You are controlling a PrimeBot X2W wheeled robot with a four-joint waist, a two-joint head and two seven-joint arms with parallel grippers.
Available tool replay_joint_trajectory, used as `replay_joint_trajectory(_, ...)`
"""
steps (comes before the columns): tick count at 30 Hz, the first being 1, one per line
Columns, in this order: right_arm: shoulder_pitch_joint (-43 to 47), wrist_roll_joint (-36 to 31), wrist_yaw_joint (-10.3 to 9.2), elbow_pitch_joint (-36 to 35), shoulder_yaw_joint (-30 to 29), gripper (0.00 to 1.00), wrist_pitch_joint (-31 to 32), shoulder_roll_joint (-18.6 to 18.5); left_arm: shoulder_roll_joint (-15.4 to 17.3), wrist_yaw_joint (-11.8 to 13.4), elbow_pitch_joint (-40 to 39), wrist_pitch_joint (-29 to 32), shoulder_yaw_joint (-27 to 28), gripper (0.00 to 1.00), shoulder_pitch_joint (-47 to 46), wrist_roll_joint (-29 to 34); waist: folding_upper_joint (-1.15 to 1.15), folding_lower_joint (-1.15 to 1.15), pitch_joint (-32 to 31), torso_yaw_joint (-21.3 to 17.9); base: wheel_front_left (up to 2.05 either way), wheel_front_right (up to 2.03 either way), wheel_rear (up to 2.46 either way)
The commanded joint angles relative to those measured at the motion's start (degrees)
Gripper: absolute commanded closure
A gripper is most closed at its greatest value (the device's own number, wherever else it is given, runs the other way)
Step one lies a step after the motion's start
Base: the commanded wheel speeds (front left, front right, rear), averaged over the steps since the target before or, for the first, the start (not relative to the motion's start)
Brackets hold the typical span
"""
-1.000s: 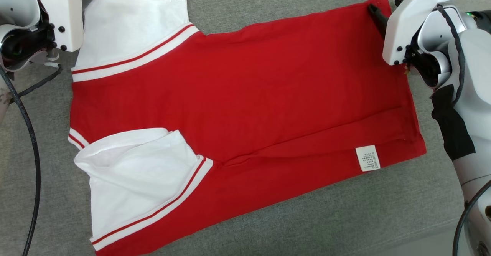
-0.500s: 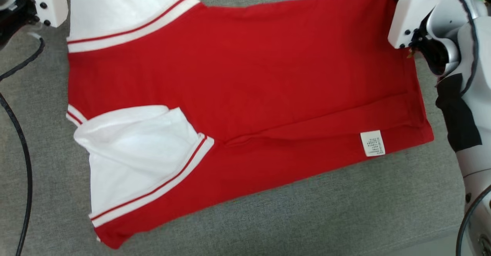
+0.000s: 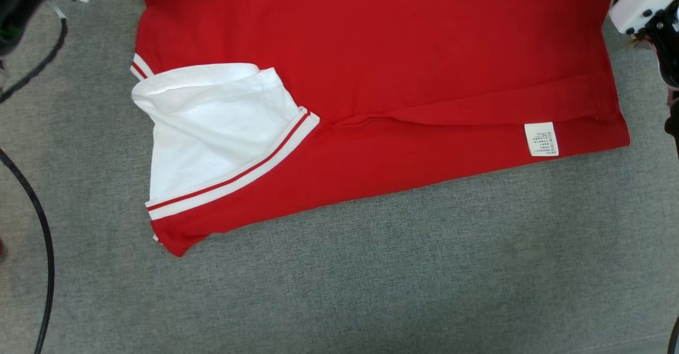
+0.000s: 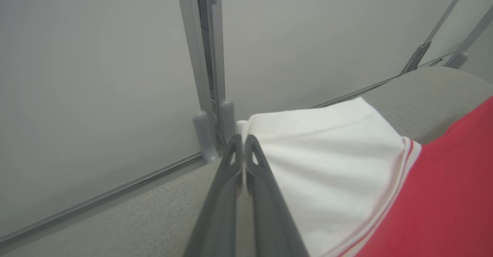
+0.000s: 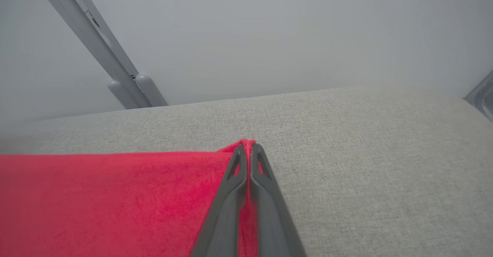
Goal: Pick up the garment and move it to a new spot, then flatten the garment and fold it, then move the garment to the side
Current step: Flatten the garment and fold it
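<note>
- The garment (image 3: 398,51), a red shirt with white sleeves, lies spread on the grey cloth-covered tabletop (image 3: 371,290). In the head view its far part runs off the top of the picture.
- Its long axis runs across the robot from left to right, with the sleeves at the robot's left and the hem at its right.
- The left hand (image 4: 242,139) has its fingers pressed together on the outer corner of the far sleeve (image 4: 327,153), with white cloth pinched at the tips.
- The right hand (image 5: 248,147) is likewise closed, on the far corner of the red hem, where a small peak of red cloth stands up between its fingertips.
- The garment therefore stretches between the two hands, each holding one end of its far edge. The rest of the cloth lies from that edge toward the robot.
- The near sleeve (image 3: 212,131) is already turned in over the red body. A long crease runs along the near side, above the care label (image 3: 541,139).
- The step in hand looks like the fold. The far edge would have to travel toward the robot, across the long axis, with both hands level so that the edge comes down parallel to the near one.
- Neither hand is nearer to the work; each already holds its own corner.
- If one hand leads, the fold may well land skewed.
</note>
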Motion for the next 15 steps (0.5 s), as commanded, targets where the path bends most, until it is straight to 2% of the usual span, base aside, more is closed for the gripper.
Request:
replay_joint_trajectory(1, 1.22, 1.05, -0.02, -0.27, 0.04, 1.0, -0.67, -0.85, 0.14, 0.0, -0.64, -0.65, -0.25, 1.0, 0.99, -0.77, 0.0, 0.0, -0.42, 0.44, 0.0, 0.0, 0.0)
replay_joint_trajectory(4, 3.94, 6.55, -0.02, -2.85, 2.54, 1.0, -1.86, -2.61, 2.25, -0.02, -4.06, -2.57, -1.93, 1.0, 3.37, -4.08, 0.0, 0.0, -1.06, 1.15, 0.0, 0.0, 0.0)
replay_joint_trajectory(8, 8.52, 12.99, -0.02, -7.23, 6.92, 1.0, -3.61, -6.7, 5.54, -0.04, -9.03, -5.46, -3.28, 1.0, 7.78, -8.07, 0.0, 0.0, -2.06, 1.79, 0.0, 0.0, 0.0)
replay_joint_trajectory(15, 15.2, 22.59, -0.02, -11.51, 11.21, 1.0, -5.71, -12.86, 10.19, -0.04, -17.23, -10.12, -2.79, 1.0, 17.57, -13.77, 0.0, 0.0, -3.88, 3.36, 0.0, 0.0, 0.0)
